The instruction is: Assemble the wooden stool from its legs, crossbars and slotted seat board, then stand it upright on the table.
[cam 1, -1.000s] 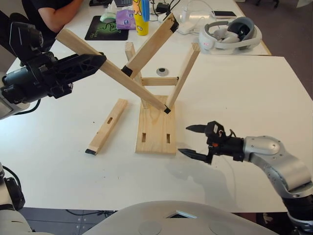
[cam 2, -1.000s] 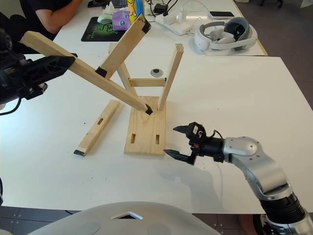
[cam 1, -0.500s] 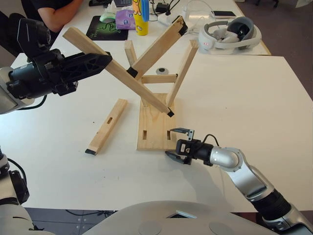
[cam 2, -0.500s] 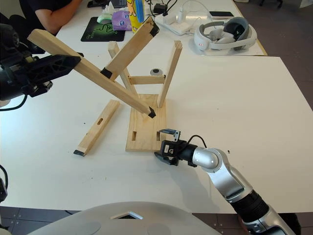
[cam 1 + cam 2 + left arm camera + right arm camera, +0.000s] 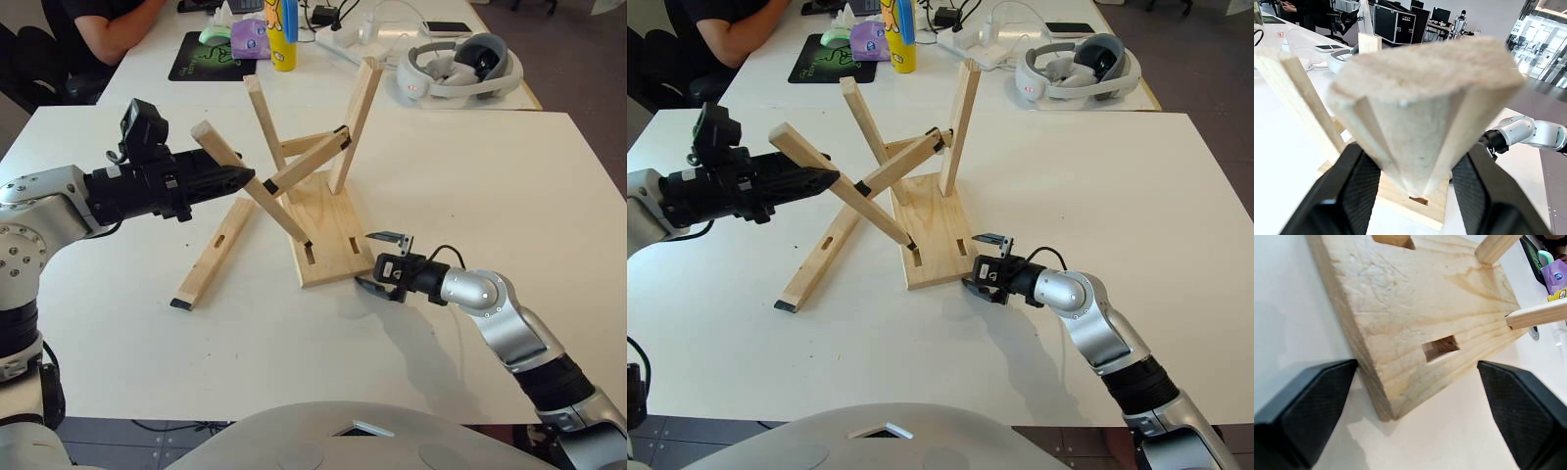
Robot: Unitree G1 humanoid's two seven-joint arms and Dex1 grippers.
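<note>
The board (image 5: 333, 217) lies flat on the white desk (image 5: 470, 186), slots up, turned at a slant to the desk's edge. From its far part two upright legs (image 5: 359, 110) rise, both leaning a little, joined by a crossbar (image 5: 306, 147). The left tool (image 5: 235, 178) is pinched on a third leg (image 5: 282, 213) near that leg's upper end. This leg slopes down to the right, and its black-capped foot sits at the board's near left slot; I cannot tell whether it is in the slot or only on it. In the left wrist view the black fingers (image 5: 1356, 191) press the wood from both sides. A stick (image 5: 309, 162) branches off the leg at a black band and runs up to the right-hand upright leg. The right tool (image 5: 381, 262) is low over the desk at the board's near right corner, spread wide and straddling that corner. In the right wrist view one finger (image 5: 1303, 411) lies just against the board's end edge, and the other stands off from the side edge. A loose bar (image 5: 216, 252) with a slot lies flat on the desk to the left of the board, apart from it, under the left arm. A headset (image 5: 460, 67) and a yellow bottle (image 5: 284, 34) sit on the far desk.
</note>
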